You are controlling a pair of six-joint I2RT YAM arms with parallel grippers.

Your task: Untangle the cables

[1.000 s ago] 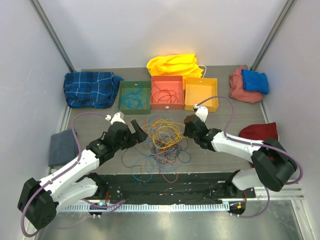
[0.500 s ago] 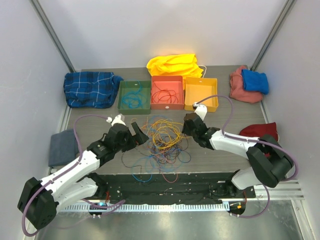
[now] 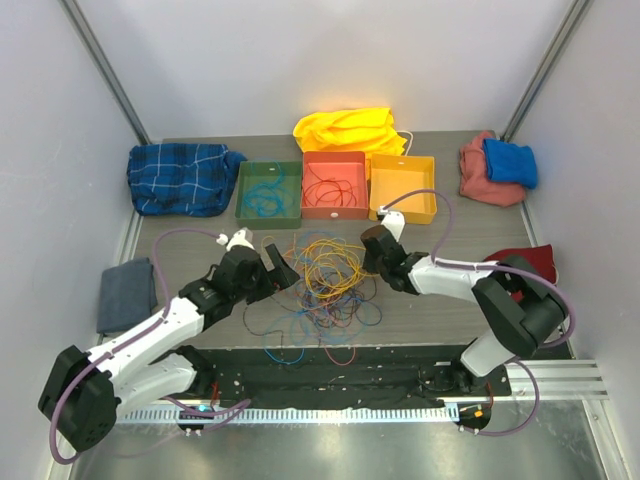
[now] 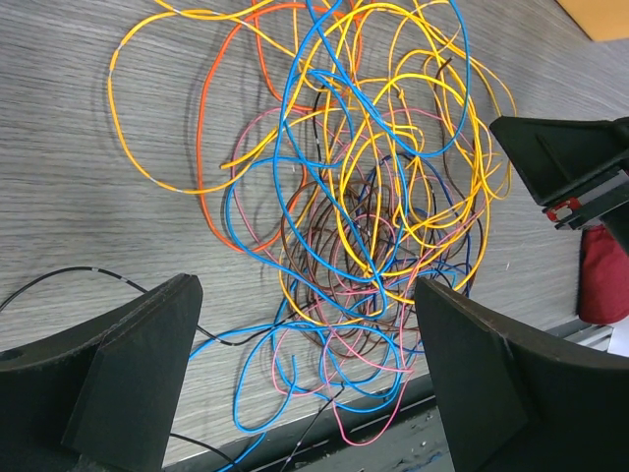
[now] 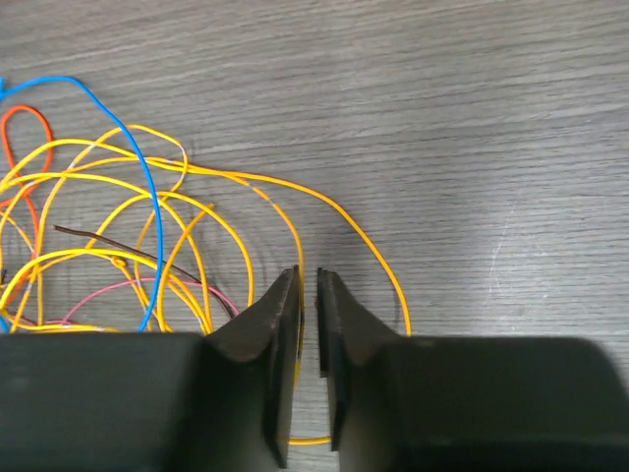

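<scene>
The right gripper [image 5: 307,324] pinched a yellow strand at the right edge of the cables [image 3: 325,283] — left gripper [image 4: 305,379] spread wide — so pulling might tighten the knot.

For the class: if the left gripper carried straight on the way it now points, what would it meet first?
Most likely the cables: the left gripper, fingers spread wide, faces the tangled pile directly. Beyond the pile sits the right gripper. How high the fingers hang above the table is unclear.

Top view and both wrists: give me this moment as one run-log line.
cables: tangled on table, unsorted | left gripper: open beside pile, holds nothing | right gripper: jaws nearly shut around yellow strand
</scene>
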